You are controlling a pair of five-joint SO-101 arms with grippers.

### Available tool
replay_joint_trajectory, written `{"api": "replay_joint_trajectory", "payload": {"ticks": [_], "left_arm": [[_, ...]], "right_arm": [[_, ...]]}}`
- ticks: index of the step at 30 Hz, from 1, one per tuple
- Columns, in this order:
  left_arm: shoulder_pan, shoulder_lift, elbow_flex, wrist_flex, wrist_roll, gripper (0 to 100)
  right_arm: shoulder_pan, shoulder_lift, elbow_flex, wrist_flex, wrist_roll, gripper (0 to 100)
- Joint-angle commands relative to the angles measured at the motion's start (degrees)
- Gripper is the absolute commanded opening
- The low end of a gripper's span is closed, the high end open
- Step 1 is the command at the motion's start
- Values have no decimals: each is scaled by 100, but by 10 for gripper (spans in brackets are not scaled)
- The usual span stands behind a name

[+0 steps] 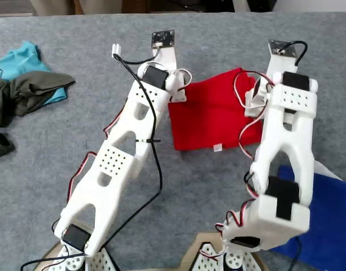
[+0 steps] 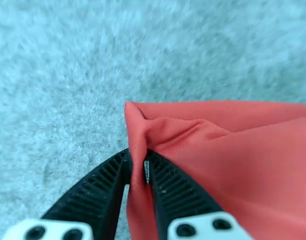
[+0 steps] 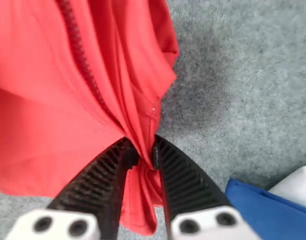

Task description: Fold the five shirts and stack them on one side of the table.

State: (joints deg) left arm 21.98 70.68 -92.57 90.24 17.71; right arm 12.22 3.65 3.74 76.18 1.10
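here, on the fuzzy grey table (image 1: 37, 169), left tool (image 2: 138, 159) and right tool (image 3: 142, 148) each clamp an edge of the creased red shirt (image 1: 209, 116).

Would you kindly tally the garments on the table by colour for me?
Red shirt: 1
Turquoise shirt: 1
Dark olive shirt: 1
Blue shirt: 1
White cloth, mostly hidden beside the blue one: 1
Total: 5
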Motion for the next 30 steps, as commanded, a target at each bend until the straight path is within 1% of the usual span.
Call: {"api": "replay_joint_trajectory", "payload": {"ticks": [1,4,6,12,15,21,26,30], "left_arm": [[53,-514,-290,97,193,19],[273,-831,-229,237,246,19],[440,-1015,-229,237,264,19],[1081,-1490,-229,237,334,19],[1415,-1543,-229,193,475,19],[2171,-1516,-229,70,466,19],[2716,-1516,-229,-44,466,19],[3024,-1516,-167,-202,466,19]], "right_arm": [[66,-681,171,26,88,4],[171,-936,330,35,105,4],[400,-1103,338,141,132,4],[1596,-1666,347,651,615,4],[2229,-1991,435,853,879,4],[3723,-2510,963,914,1732,4],[4963,-2659,1226,888,2382,4],[5851,-2642,1226,765,2734,4]]}}
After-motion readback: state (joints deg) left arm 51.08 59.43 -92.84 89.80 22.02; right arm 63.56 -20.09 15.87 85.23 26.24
